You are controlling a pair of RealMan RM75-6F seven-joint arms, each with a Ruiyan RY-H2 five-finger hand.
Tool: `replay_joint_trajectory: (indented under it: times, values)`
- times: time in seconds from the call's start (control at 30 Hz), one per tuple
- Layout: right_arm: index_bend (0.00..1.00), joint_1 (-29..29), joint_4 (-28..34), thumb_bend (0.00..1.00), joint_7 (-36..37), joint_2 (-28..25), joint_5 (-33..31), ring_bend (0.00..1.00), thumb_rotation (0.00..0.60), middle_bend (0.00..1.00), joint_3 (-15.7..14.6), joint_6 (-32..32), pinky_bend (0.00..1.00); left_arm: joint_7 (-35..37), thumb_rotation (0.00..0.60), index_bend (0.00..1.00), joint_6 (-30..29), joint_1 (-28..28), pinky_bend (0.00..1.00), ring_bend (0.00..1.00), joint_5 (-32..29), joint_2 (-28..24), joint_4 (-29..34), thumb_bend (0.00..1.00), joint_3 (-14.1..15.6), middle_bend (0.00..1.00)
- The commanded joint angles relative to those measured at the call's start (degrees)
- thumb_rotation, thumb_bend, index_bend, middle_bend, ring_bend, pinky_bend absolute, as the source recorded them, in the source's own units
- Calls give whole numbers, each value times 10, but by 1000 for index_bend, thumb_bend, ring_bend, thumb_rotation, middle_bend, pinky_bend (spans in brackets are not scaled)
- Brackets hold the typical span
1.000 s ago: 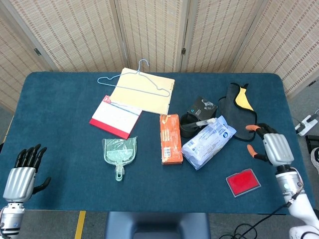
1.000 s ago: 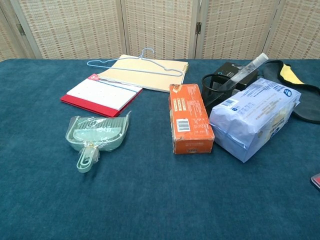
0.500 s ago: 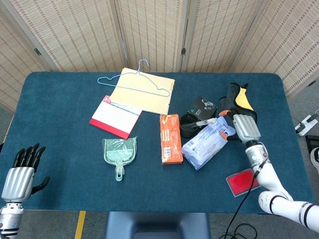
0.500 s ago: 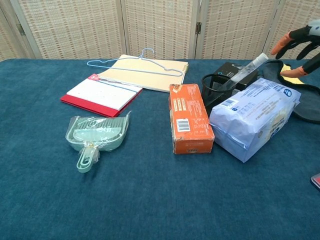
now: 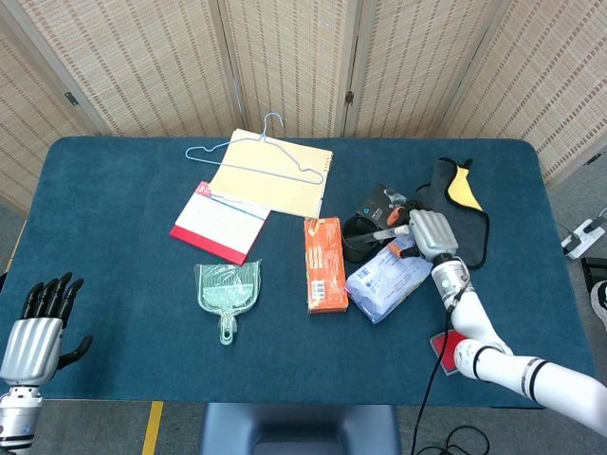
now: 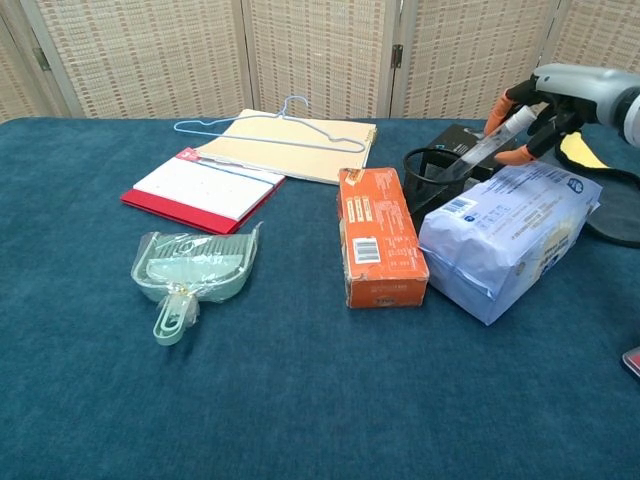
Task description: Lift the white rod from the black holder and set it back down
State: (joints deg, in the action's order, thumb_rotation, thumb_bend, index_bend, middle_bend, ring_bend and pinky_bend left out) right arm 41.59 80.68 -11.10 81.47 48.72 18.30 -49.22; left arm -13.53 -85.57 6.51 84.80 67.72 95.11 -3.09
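The white rod [image 5: 389, 231] [image 6: 490, 140] leans tilted out of the black holder [image 5: 357, 239] [image 6: 430, 178], its upper end pointing right. My right hand [image 5: 427, 232] [image 6: 565, 95] is at that upper end, with orange-tipped fingers [image 6: 498, 106] spread above and below the rod. No firm grip shows. Off the table's near left corner, my left hand [image 5: 33, 332] hangs with its fingers apart and nothing in it; only the head view shows it.
A white and blue package [image 5: 391, 273] [image 6: 510, 235] lies against the holder under my right hand. An orange box [image 5: 324, 263] sits to the holder's left, a black box [image 5: 384, 202] and a black-yellow pouch [image 5: 457, 204] behind. A green dustpan [image 5: 228, 289], notebook [image 5: 220, 223], folder [image 5: 275, 175] and hanger lie left.
My right hand has swept from the table's right edge in over the pouch to the rod's upper end. The rod and my left hand have stayed put.
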Motion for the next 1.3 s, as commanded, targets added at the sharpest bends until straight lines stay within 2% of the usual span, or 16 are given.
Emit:
replay_joint_trajectory:
  times: [0.03,0.63,0.97,1.03,1.3]
  values:
    - [417,3,-6,232,2,5,-5,106,600,285,-1,0,226,1,600,87,-1,0,64,10,0,0,-1,291,0,66]
    - [498,24,-38,244,9,33,-18,112,600,317,-1,3,224,9,600,87,-3,-1,64,10,-2,0,-8,290,-3,66]
    - [556,29,-47,396,18,41,-16,131,600,345,1,2,226,12,600,87,-1,-1,64,10,-4,2,-12,290,-3,66]
    - [584,29,-47,452,22,41,-13,141,600,361,2,-1,229,12,600,87,-1,-1,64,10,-4,2,-13,289,-3,66]
    - [614,-27,27,477,168,-18,97,174,600,398,21,-43,231,10,600,87,-3,-2,64,10,-5,1,-11,290,-4,66]
